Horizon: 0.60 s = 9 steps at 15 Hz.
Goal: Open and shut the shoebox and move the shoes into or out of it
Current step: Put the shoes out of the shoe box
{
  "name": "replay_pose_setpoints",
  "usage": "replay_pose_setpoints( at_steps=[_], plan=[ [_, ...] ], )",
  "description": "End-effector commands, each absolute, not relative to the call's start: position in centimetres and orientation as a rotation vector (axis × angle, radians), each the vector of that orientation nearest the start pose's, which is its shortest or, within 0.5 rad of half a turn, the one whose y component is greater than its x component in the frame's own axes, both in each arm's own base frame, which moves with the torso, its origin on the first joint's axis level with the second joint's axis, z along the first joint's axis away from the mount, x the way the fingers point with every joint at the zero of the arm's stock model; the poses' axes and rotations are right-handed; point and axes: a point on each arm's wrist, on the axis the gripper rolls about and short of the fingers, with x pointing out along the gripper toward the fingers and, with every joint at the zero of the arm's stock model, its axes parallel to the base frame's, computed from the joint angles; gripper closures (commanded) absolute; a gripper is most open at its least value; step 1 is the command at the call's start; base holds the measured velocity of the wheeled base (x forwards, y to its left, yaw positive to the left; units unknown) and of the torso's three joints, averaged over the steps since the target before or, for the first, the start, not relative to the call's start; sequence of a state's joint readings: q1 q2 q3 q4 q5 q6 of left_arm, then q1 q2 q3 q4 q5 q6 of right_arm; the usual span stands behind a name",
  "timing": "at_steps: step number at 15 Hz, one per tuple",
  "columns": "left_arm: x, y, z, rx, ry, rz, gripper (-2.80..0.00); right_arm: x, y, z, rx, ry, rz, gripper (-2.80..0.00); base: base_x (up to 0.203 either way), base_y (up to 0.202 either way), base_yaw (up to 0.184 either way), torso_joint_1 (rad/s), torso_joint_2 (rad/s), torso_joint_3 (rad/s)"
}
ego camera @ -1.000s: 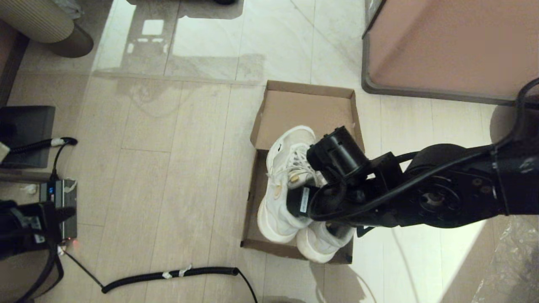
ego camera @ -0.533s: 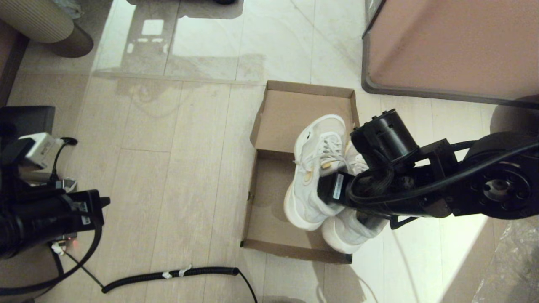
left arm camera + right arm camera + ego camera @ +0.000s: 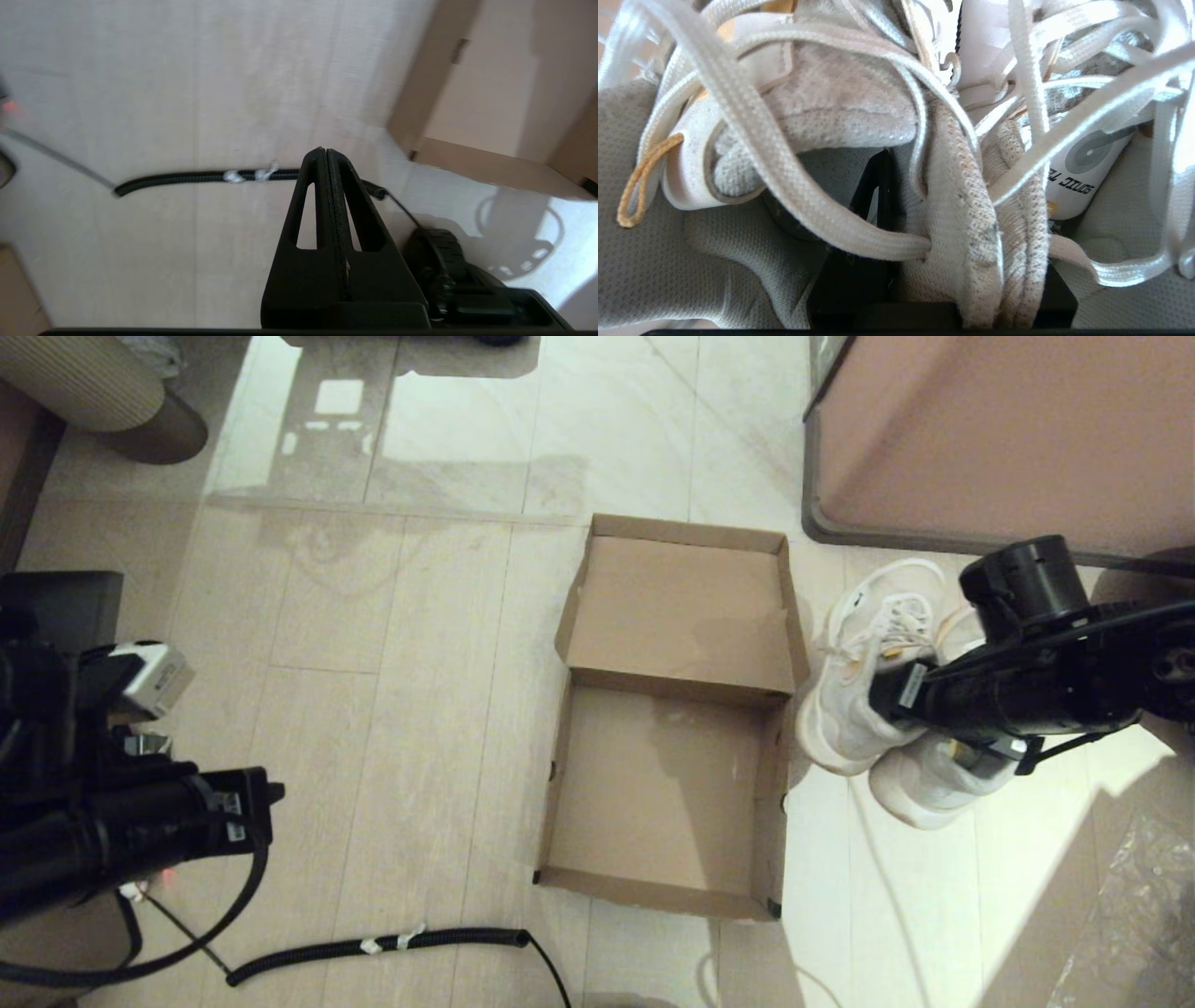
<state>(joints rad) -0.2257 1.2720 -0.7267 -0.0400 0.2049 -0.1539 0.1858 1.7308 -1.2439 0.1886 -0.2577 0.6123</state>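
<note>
your right tool (image 3: pixel 887 695) is clenched on the shoes (image 3: pixel 864 686), clear of the open, empty shoebox (image 3: pixel 667 803) but not yet released on the floor; left tool (image 3: pixel 325 156) is clenched empty.

The shoes (image 3: pixel 864 691) sit right of the shoebox (image 3: pixel 667 784).

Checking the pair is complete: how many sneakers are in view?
2. Both shoes are side by side outside the open shoebox, on its right, near the cabinet. The right hand grips them together by their inner collars.
</note>
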Motion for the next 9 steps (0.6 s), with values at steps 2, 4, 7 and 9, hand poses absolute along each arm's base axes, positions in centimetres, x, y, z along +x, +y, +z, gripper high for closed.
replay_pose_setpoints(
  at_steps=[2,4,7,9],
  plan=[
    [19.3,-4.6,20.4,-0.034,0.516,-0.010,0.00,35.0,-0.9,18.1,0.261,0.607,-0.360,0.00,0.000,0.000,0.000,0.000,0.00,0.000],
    [19.1,-4.6,20.0,-0.035,0.528,-0.008,0.00,37.9,-2.8,14.6,0.154,0.589,-0.336,0.00,0.000,0.000,0.000,0.000,0.00,0.000],
    [18.9,-4.5,19.8,-0.078,0.532,0.007,0.00,42.0,-4.3,8.8,0.060,0.559,-0.262,0.00,0.000,0.000,0.000,0.000,0.00,0.000],
    [18.9,-4.5,19.6,-0.076,0.541,0.009,0.00,44.9,-5.0,5.0,0.033,0.531,-0.245,0.00,0.000,0.000,0.000,0.000,0.00,0.000]
  ],
)
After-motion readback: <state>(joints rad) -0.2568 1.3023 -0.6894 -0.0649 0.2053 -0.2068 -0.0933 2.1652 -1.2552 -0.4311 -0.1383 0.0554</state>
